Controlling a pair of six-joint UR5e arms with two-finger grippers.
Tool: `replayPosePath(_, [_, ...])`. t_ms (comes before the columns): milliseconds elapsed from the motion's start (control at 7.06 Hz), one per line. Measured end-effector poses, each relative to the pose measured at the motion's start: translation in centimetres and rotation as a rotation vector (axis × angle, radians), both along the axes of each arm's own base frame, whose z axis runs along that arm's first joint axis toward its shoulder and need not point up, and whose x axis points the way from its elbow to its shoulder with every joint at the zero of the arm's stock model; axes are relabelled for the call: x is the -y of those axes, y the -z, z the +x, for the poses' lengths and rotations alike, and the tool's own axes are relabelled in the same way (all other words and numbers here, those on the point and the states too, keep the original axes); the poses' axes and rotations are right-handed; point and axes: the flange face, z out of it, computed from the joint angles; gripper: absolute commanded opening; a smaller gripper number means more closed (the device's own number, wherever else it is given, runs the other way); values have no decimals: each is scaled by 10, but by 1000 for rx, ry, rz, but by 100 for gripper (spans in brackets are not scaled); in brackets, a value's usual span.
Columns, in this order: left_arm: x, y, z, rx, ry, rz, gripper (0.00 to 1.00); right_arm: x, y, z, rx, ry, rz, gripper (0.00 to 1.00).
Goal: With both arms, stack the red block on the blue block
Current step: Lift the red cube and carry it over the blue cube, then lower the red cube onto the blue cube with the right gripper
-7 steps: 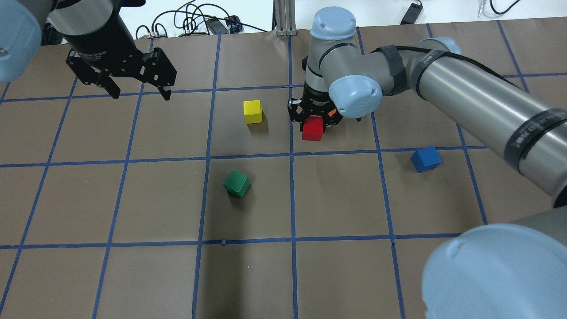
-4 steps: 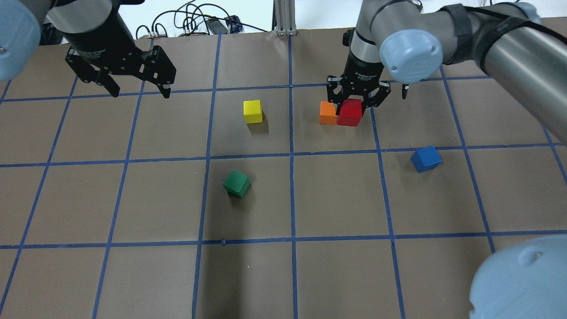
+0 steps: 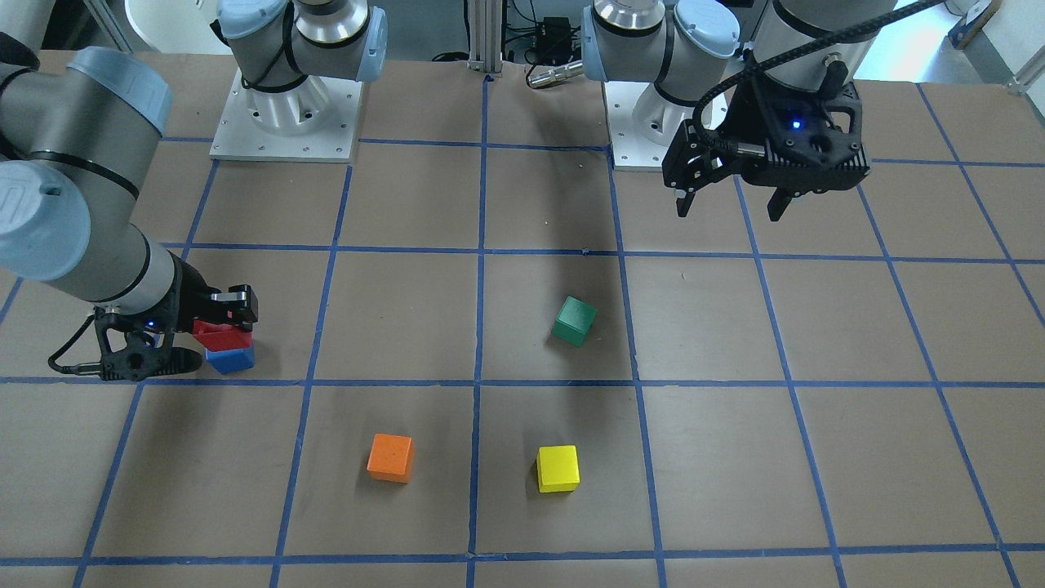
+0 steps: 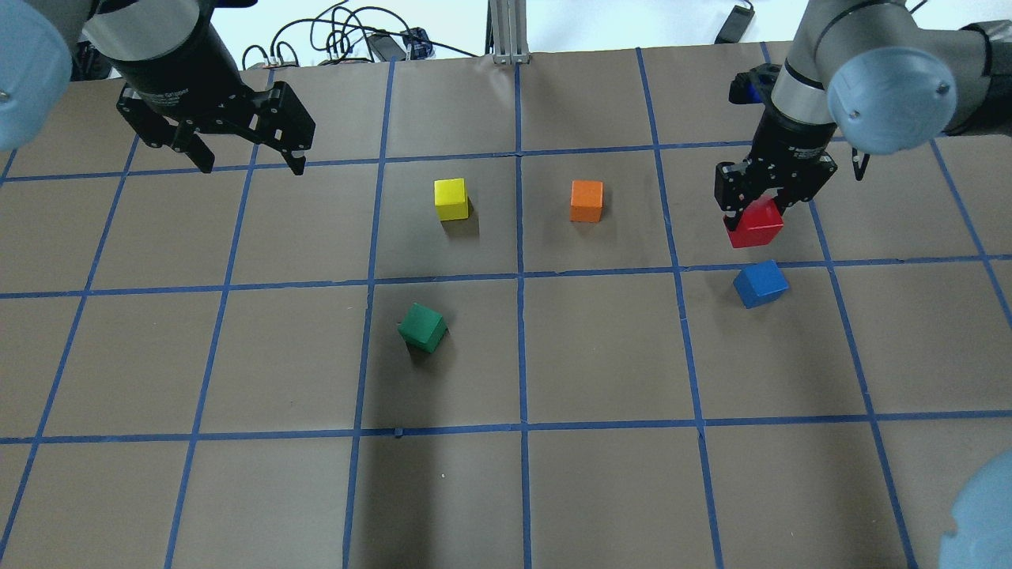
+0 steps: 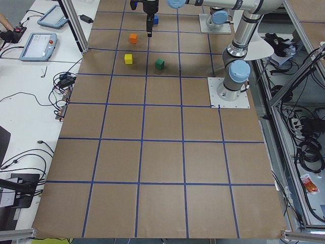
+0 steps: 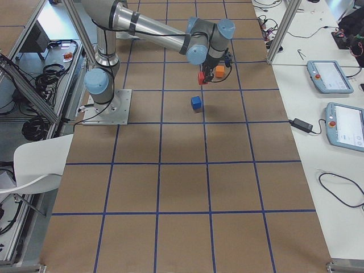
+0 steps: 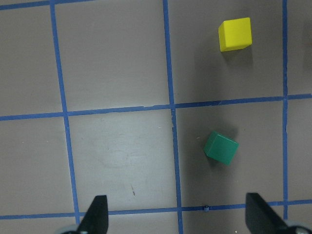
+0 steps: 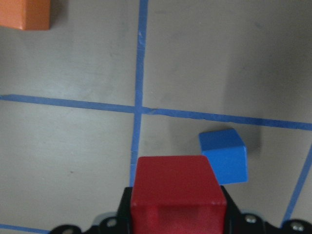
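My right gripper (image 4: 757, 207) is shut on the red block (image 4: 755, 224) and holds it off the table, just behind the blue block (image 4: 760, 283). In the right wrist view the red block (image 8: 175, 192) sits between the jaws, with the blue block (image 8: 224, 156) higher in the picture and a little to the right. In the front view the red block (image 3: 219, 335) hangs close over the blue block (image 3: 231, 358). My left gripper (image 4: 253, 168) is open and empty, high over the far left of the table; its two fingers show in the left wrist view (image 7: 95, 217).
An orange cube (image 4: 587, 200) and a yellow cube (image 4: 451, 198) sit in the far middle squares. A green cube (image 4: 422, 327) lies tilted nearer the centre. Brown paper with blue tape lines (image 4: 522, 276) covers the table. Cables lie beyond the far edge.
My right gripper has carried the red block to the right, away from the orange cube and up to the blue block. The left arm has not moved.
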Motion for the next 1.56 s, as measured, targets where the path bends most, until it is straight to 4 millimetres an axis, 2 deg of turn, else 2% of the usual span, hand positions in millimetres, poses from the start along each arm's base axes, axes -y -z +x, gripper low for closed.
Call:
replayPosePath(283, [1,0,0,-1,1,-11,100,-13,29,-20,-18,-81,-52,0])
replayPosePath(567, [0,-1,0,0,1,-17,100,-19,46,-28,-10,-107,-73,0])
replayPosePath(1133, [-1,-1,-1,0,8,-16,100,-27,61,-29,-4,-119,-52,0])
replayPosePath(1558, [-5,3,-12,3,38,-22,100,-31,67,-29,-4,-129,-45,0])
